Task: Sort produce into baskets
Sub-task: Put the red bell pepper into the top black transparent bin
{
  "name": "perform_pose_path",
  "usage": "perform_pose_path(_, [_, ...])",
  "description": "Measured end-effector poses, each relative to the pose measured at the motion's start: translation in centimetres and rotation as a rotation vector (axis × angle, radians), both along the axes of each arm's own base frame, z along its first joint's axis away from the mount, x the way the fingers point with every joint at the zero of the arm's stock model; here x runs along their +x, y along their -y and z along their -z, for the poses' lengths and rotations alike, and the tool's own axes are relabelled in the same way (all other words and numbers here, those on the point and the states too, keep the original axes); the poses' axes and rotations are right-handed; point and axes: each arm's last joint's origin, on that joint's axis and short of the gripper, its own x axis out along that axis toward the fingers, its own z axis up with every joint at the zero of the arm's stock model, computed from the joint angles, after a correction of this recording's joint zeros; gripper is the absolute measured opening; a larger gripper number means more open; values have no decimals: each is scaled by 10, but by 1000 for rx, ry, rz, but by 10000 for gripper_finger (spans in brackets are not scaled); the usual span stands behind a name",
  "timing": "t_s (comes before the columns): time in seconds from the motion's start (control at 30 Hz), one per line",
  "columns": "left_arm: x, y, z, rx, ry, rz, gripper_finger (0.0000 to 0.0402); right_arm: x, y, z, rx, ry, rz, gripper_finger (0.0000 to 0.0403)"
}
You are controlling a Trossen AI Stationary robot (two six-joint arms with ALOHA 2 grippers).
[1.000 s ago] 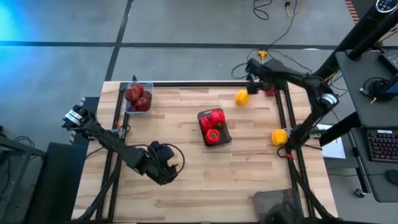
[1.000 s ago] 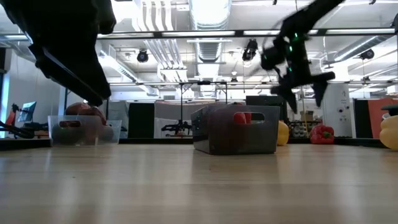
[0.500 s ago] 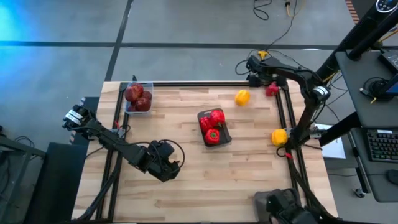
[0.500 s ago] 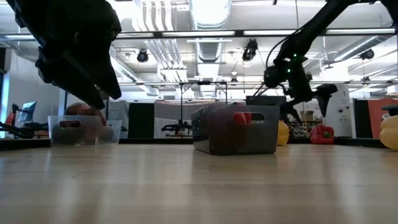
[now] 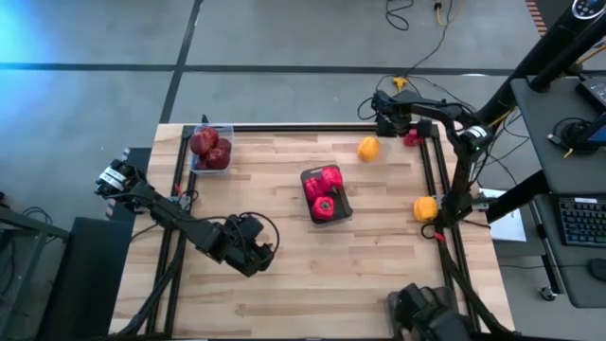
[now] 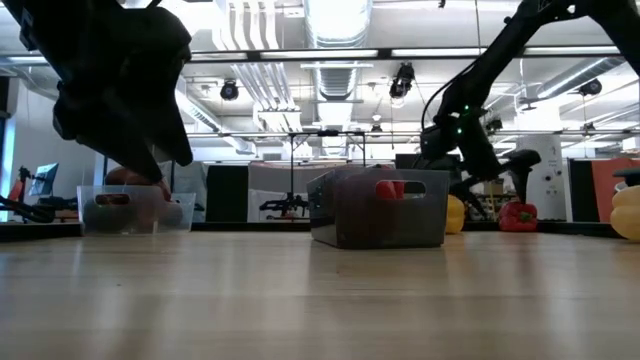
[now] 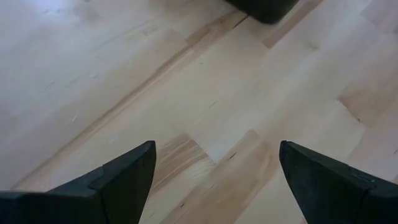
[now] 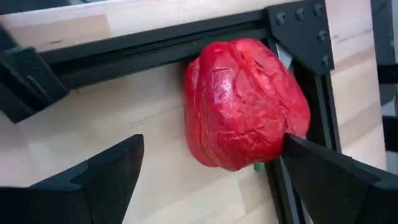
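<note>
A red bell pepper lies at the table's far right corner, against the black frame rails. My right gripper is open, low over the table, with one finger on either side of the pepper; it also shows in the high view. My left gripper is open and empty over bare wood near the table's front left. A dark mesh basket at mid-table holds red peppers. A clear bin at the far left holds dark red apples. Two yellow peppers lie on the table. My right gripper has one fingertip right beside the red pepper's side, and the other finger stands apart from it. I cannot tell whether the near fingertip touches. The pepper rests on the table in the frame's corner.
Black frame rails run along the table's far edge and down both sides. Another dark basket sits at the front right edge. Bare wood lies between the baskets and the front edge.
My right gripper has gone down and toward the table's far right corner, from beside the far yellow pepper to the red pepper. My left gripper has shifted slightly toward the table's right.
</note>
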Motion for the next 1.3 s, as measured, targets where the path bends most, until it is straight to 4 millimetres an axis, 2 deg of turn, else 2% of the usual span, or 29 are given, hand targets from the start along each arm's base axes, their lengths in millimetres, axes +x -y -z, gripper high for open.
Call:
perform_pose_path(0.17, [0, 0, 1, 9, -2, 4, 323, 13, -10, -2, 11, -10, -73, 366])
perform_pose_path(0.37, [0, -1, 0, 39, -6, 28, 323, 26, -29, -31, -6, 90, -145, 366])
perform_pose_path(0.5, [0, -1, 0, 58, -2, 28, 323, 24, -42, -60, -74, 116, -160, 366])
perform_pose_path(0.7, [0, -2, -1, 88, 14, 22, 323, 12, -40, -73, -157, 109, -139, 366])
perform_pose_path(0.83, [0, -2, -1, 83, 18, 17, 323, 3, -29, -65, -182, 72, -97, 366])
perform_pose_path(1.0, [0, -1, -1, 61, 19, 7, 323, 6, -18, -43, -157, 67, -169, 366])
perform_pose_path(1.13, [0, 0, 0, 27, 13, 10, 323, 1, -9, -24, -104, 36, -151, 366])
perform_pose_path(1.3, [0, 0, 0, 23, 7, 15, 323, -3, 2, -3, -27, 107, -136, 366])
